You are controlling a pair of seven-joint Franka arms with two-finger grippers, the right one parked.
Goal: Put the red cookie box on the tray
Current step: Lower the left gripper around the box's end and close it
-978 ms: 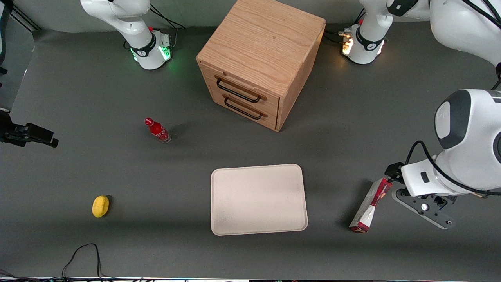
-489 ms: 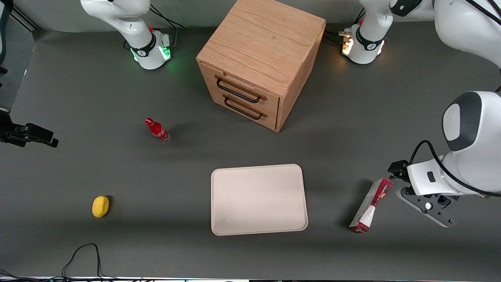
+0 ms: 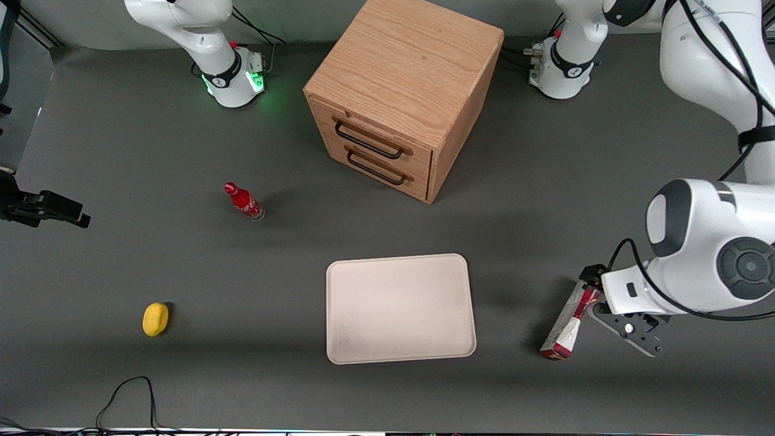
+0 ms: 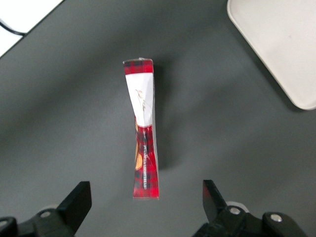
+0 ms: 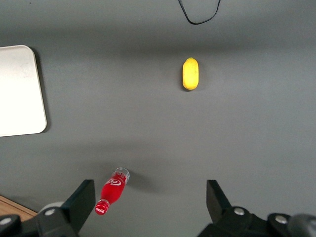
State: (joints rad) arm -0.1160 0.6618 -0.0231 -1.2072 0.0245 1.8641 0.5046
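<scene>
Front view, arm hides hand (image 4: 145,197), red cookie box (image 3: 567,326)

The working arm is reaching down toward its own end of the bench, wrist bent over so the gripper (image 4: 145,202) points straight down. Its two fingers (image 4: 79,200) are spread wide apart with nothing held between them, hanging well above the bench surface rather than touching it.
</scene>
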